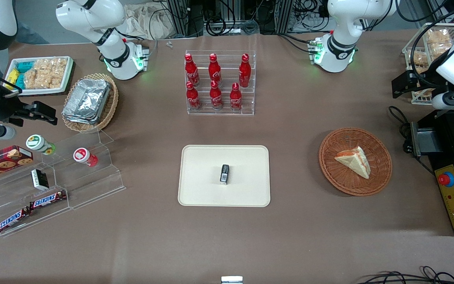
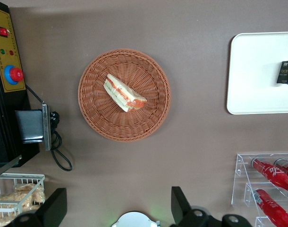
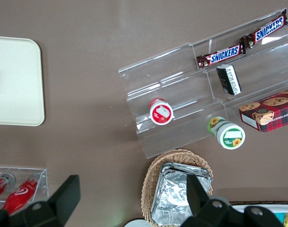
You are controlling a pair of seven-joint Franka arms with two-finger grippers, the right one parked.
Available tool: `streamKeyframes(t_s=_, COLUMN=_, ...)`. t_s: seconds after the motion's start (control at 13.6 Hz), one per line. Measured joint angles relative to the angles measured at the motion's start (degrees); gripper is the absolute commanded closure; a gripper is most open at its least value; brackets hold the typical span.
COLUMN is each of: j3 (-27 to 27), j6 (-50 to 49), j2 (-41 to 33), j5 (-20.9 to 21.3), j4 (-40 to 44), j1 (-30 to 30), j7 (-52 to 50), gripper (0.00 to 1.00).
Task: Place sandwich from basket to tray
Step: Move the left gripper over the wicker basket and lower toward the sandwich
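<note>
Not started | sandwich (image 1: pixel 354 160) lies in basket (image 1: pixel 380 177) | our gripper (image 2: pixel 118 208) hovers high above, fingers spread, empty | tray (image 1: pixel 199 189) awaits, a small dark packet (image 1: pixel 224 174) on it | grasp, carry, place all remain

Even, diffuse overhead lighting; soft, short shadows beneath the basket (image 1: pixel 355 161) and tray (image 1: pixel 195 189). Mild glare on the foil containers (image 1: pixel 86 98) and acrylic rack (image 1: pixel 220 85). The gripper (image 2: pixel 118 208), high above the table, appears dark and slightly defocused.

The left arm hangs raised above the table at its own end, its gripper (image 2: pixel 116 208) pointing straight down, fingers (image 2: pixel 56 207) spread wide apart, holding nothing.
</note>
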Motion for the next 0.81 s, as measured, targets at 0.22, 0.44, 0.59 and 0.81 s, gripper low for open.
streamKeyframes(t_s=0.22, j3=0.0, j6=-0.3, j2=-0.3, j5=0.0, j4=0.2, j1=-0.1, j7=0.0, gripper=0.01)
streamKeyframes(t_s=0.44, j3=0.4, j6=-0.5, j2=-0.4, j5=0.0, j4=0.2, j1=0.0, j7=-1.5, gripper=0.01)
streamKeyframes(t_s=0.59, j3=0.9, j6=-0.5, j2=-0.4, j5=0.0, j4=0.2, j1=0.5, j7=-7.5, gripper=0.01)
streamKeyframes(t_s=0.81, j3=1.1, j6=-0.2, j2=0.1, j5=-0.1, j4=-0.6, j1=0.6, j7=-19.3, gripper=0.01)
